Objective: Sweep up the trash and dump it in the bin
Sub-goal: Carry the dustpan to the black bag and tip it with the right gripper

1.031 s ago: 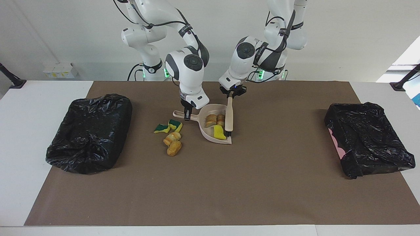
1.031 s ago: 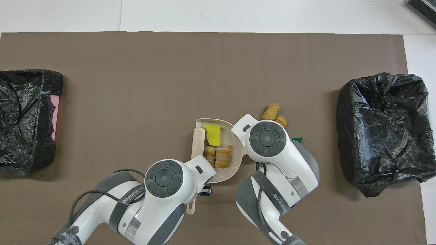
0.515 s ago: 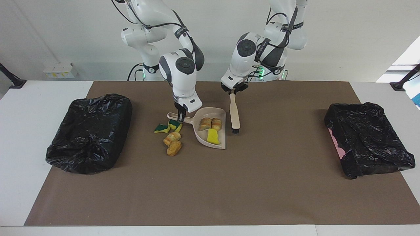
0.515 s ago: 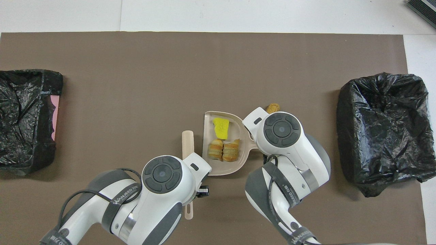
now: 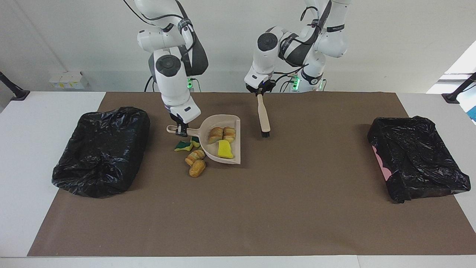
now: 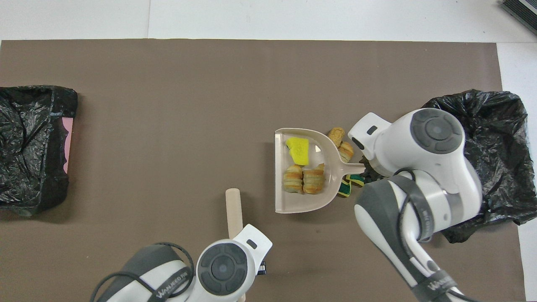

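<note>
Two black plastic-lined bins [image 5: 101, 150] [image 5: 418, 158] sit at the brown mat's [image 5: 297, 208] ends. At nine o'clock from the beige brush [image 5: 263, 116], pinched by the left gripper [image 5: 260, 93], the right gripper [image 5: 181, 129] pinches the beige dustpan [image 5: 223, 138] carrying three trash scraps [image 5: 223, 140]; four others [image 5: 193, 155] lie at its seven o'clock.

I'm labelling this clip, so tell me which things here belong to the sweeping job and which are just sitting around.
In the job:
- dustpan in the right gripper, holding three scraps
- four loose scraps on the mat
- brush in the left gripper
- bin at the right arm's end

Lying about:
- second bin
- mat
</note>
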Robot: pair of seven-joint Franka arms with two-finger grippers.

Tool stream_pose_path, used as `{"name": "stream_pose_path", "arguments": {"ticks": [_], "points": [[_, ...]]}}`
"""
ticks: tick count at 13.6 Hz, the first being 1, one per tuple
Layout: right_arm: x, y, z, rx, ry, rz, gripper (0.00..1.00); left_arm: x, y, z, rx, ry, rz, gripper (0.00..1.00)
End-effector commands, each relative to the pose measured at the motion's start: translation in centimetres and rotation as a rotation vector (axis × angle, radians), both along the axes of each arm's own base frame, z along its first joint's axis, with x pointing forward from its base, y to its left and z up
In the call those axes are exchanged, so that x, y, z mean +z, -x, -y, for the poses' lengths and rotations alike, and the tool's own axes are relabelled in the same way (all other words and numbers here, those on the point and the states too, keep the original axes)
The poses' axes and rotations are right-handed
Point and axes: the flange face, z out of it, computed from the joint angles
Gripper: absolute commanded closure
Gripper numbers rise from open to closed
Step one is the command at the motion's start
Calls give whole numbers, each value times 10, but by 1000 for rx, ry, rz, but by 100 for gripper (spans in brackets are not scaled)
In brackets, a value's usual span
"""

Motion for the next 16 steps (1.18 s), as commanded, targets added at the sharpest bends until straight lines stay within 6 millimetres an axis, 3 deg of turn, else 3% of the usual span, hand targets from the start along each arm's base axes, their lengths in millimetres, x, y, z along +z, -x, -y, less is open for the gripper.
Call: {"name": "stream_pose_path", "arguments": {"ticks": [1,3,6,10,11,12,13,14,15,16], "points": [[31,-15,59,47,-35,-19,100,-4,54,-15,-33,6,49,100],[45,-21,116,74,-44,-12,100,-19,81,-8,-58,7,57,100],[58,-20,204,94,-45,-8,100,-31,102,-1,-32,26,67,100],[69,-12,298,110,32,9,100,-38,115,4,-3,47,58,100],[67,-5,323,98,74,-7,100,-41,115,2,-3,41,56,96],[70,0,347,73,119,10,100,-42,115,2,-3,38,55,82],[75,1,362,52,156,44,100,-43,114,2,1,36,54,59],[79,3,377,46,206,65,100,-44,112,0,7,30,50,43],[82,6,388,54,272,59,100,-45,112,-1,0,25,46,37],[85,6,395,50,347,53,100,-46,106,-2,8,26,46,19]]}}
